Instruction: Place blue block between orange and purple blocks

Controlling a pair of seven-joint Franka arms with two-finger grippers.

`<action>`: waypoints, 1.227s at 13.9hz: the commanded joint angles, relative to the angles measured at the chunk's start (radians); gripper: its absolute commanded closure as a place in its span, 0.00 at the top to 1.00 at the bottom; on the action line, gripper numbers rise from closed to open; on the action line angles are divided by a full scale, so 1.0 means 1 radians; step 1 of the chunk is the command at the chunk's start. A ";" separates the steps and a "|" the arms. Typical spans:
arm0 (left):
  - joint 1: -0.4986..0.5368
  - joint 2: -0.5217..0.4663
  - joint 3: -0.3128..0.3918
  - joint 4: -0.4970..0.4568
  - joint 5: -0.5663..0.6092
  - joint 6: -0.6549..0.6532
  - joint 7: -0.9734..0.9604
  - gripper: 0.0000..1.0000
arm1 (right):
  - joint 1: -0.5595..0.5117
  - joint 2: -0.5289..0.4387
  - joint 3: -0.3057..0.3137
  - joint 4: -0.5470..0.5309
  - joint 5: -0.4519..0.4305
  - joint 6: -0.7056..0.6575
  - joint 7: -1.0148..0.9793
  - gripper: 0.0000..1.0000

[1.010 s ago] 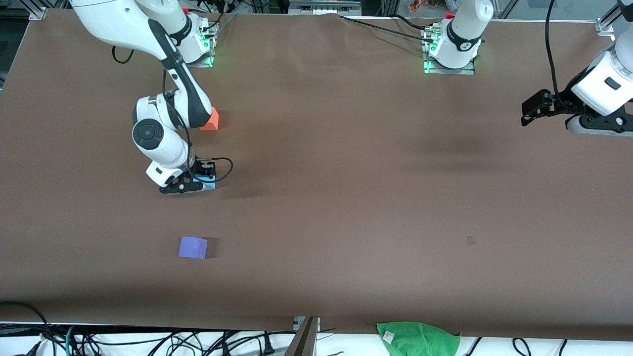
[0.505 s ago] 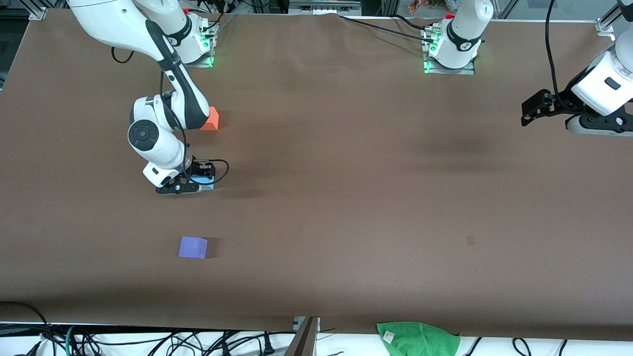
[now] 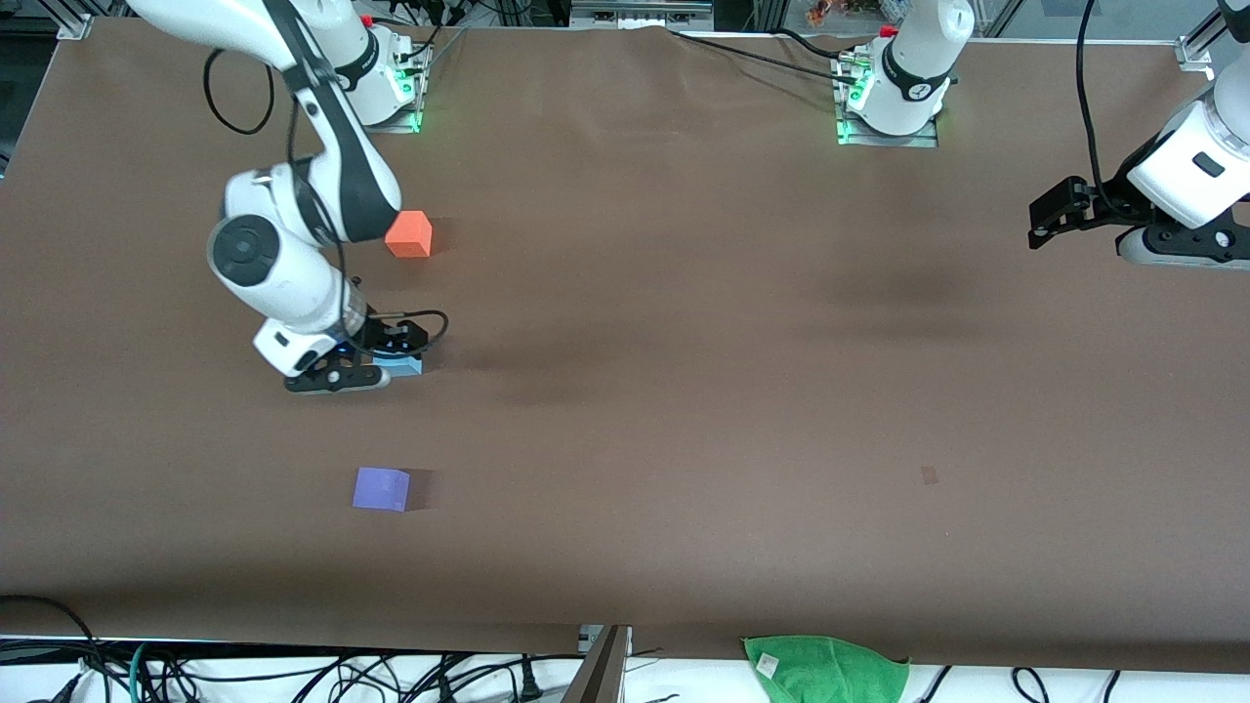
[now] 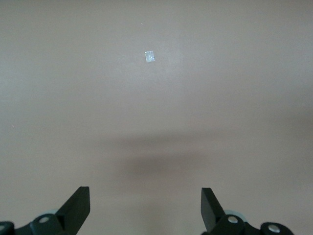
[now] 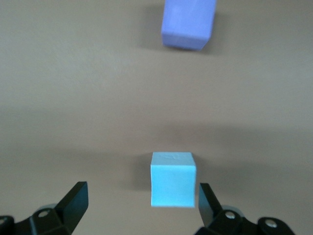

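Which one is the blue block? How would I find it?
Find the right gripper well above the brown table, its fingers open. The blue block sits on the table below them, with the orange block farther from the front camera and the purple block nearer. It alone is light sky-blue.

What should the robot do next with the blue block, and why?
Probably lift the right gripper straight up and away. Its fingers are open and the blue block sits free on the table, already between the orange block and the purple block. The left gripper waits, open, at its own end.
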 commanded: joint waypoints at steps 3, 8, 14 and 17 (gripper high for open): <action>-0.004 -0.006 0.001 0.004 0.001 0.002 0.012 1.00 | -0.011 -0.006 -0.010 0.310 0.011 -0.418 -0.007 1.00; -0.004 -0.003 0.001 0.006 0.001 0.003 0.012 1.00 | -0.012 -0.207 -0.060 0.281 0.006 -0.593 -0.037 1.00; -0.005 -0.003 0.001 0.006 0.001 0.003 0.012 1.00 | -0.012 -0.350 -0.105 0.073 0.005 -0.456 -0.141 1.00; -0.004 -0.003 0.001 0.006 0.001 0.003 0.013 1.00 | -0.012 -0.344 -0.120 0.093 0.003 -0.479 -0.137 1.00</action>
